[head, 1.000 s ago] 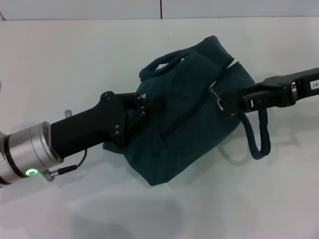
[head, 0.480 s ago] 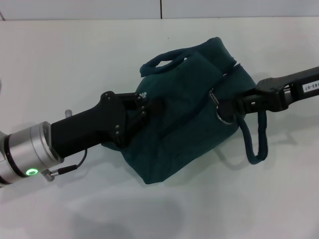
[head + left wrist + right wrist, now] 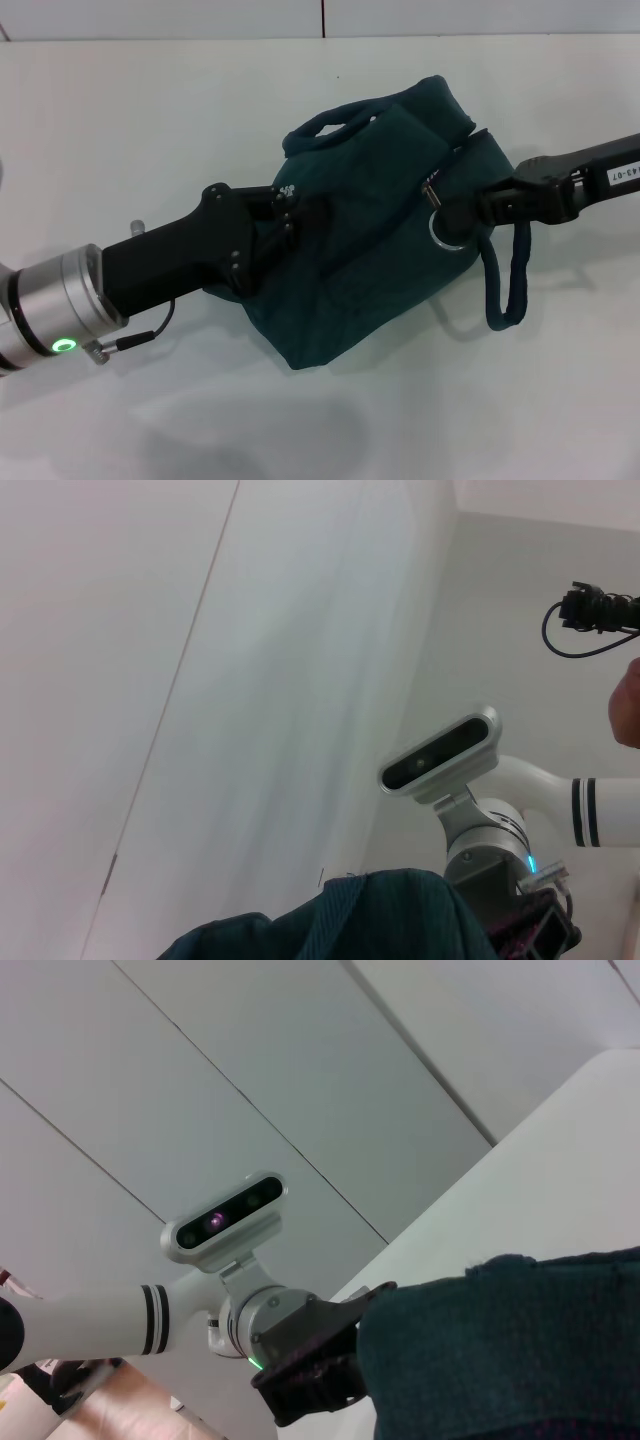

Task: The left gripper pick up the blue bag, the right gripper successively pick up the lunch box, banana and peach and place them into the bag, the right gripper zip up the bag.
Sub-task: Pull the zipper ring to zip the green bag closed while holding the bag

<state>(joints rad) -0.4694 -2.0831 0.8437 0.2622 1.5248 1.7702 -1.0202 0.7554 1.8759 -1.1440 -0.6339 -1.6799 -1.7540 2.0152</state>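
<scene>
The blue bag (image 3: 370, 220) lies tilted on the white table, its top seam closed; its fabric also fills the corner of the right wrist view (image 3: 520, 1350). My left gripper (image 3: 292, 215) is shut on the fabric at the bag's left side. My right gripper (image 3: 462, 213) comes in from the right and is closing at the zipper's end, where the metal ring pull (image 3: 443, 228) hangs at its tip. One loop handle (image 3: 330, 125) lies across the top and the other (image 3: 505, 285) dangles below my right gripper. The lunch box, banana and peach are out of view.
The white table (image 3: 150, 110) spreads around the bag, with a wall seam behind it. The other arm's wrist camera shows in the left wrist view (image 3: 440, 752) and in the right wrist view (image 3: 225, 1218).
My right gripper has closed further. The ring pull dropped from the seam to hang below the gripper's tip, and the dangling handle swung left. My left gripper has held still.
</scene>
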